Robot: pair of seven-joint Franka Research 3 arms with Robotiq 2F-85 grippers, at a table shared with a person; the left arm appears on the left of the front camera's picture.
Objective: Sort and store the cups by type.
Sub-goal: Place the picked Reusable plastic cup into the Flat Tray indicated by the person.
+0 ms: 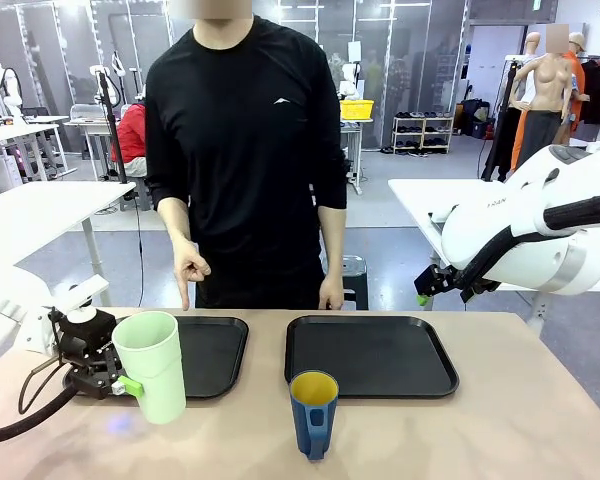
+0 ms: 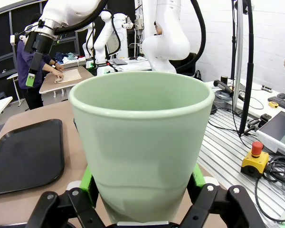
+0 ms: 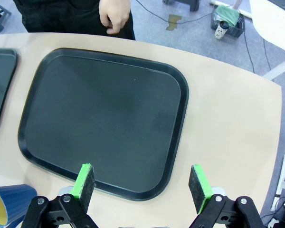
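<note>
Left claw [image 1: 128,384]: clenched on the mint-green tumbler [image 1: 152,365], my green pads on either side of its lower wall.
Tumbler: upright at the near-left corner of the left tray [image 1: 215,350]. Its base is possibly just off the bench [image 1: 500,430]; I can't tell.
Blue mug [image 1: 313,412]: upright on the bench, in front of the right tray [image 1: 370,355], handle towards me.
Right claw [image 3: 142,183]: released, jaws wide, held over the right tray.
Person's hand [image 1: 190,268]: finger pointing down at the left tray.

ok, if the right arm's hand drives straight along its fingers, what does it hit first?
Most likely the right black tray, near its closest rim; the open right hand points down at it with nothing between. The blue mug sits off to the side, out of that line.
</note>
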